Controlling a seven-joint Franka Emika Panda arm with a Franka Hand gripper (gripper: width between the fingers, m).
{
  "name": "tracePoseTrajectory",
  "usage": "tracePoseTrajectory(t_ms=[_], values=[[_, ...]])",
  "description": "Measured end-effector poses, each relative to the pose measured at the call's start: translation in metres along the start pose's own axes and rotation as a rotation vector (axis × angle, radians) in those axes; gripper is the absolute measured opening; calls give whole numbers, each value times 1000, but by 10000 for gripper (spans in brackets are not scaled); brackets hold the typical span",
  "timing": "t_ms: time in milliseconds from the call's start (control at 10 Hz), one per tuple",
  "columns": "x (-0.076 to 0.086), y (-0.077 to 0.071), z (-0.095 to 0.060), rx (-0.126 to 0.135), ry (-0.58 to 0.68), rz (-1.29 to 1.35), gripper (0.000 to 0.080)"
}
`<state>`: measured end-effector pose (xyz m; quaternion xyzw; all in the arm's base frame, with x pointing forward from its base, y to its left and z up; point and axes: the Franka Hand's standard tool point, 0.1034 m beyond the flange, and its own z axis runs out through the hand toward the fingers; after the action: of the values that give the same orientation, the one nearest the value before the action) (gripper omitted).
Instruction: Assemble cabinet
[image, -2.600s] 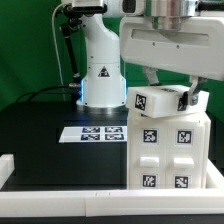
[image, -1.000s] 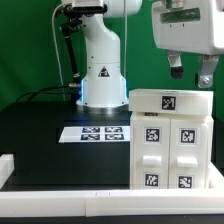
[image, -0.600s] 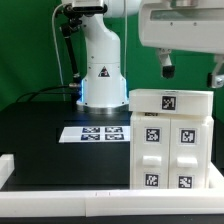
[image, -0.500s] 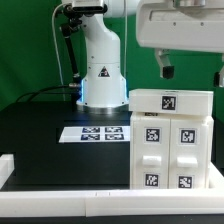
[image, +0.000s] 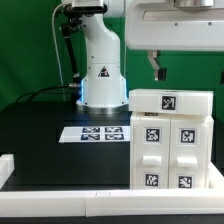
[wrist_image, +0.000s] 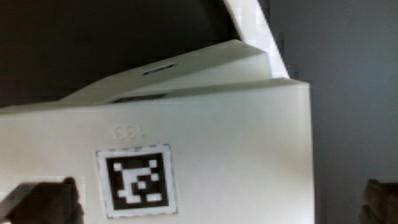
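The cabinet (image: 170, 140) is a tall white box at the exterior view's right, standing on the black table. Its front carries several tagged blocks. A flat white top panel (image: 170, 100) with one tag lies level on it. My gripper (image: 186, 68) hangs open and empty above the cabinet's top, clear of it. Only one dark finger (image: 157, 68) shows plainly in the exterior view. In the wrist view the gripper (wrist_image: 210, 200) straddles the tagged top panel (wrist_image: 196, 130). Its fingertips (wrist_image: 36, 200) sit wide apart at the picture's two sides.
The marker board (image: 96, 132) lies flat on the black table beside the cabinet. The arm's white base (image: 100, 70) stands behind it. A white rail (image: 60, 195) runs along the table's front edge, with a white corner piece (image: 5, 165) at the exterior view's left.
The top panel was tilted in my gripper over the cabinet. It now lies flat on top. The gripper has let go, opened, risen and drifted toward the exterior view's right.
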<state>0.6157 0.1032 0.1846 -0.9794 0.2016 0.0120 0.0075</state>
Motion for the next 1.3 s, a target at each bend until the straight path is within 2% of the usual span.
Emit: tracePoseTrajectory(t_ms=[300, 600, 700, 900, 1100, 1300], values=[[-1, 0, -2, -11, 13, -291, 797], [2, 3, 0, -7, 43, -684, 797], [2, 3, 0, -14, 43, -889, 797], [4, 7, 0, -21, 42, -1085, 797], [8, 14, 0, -34, 39, -1217, 797], [9, 16, 3, -38, 44, -1240, 797]])
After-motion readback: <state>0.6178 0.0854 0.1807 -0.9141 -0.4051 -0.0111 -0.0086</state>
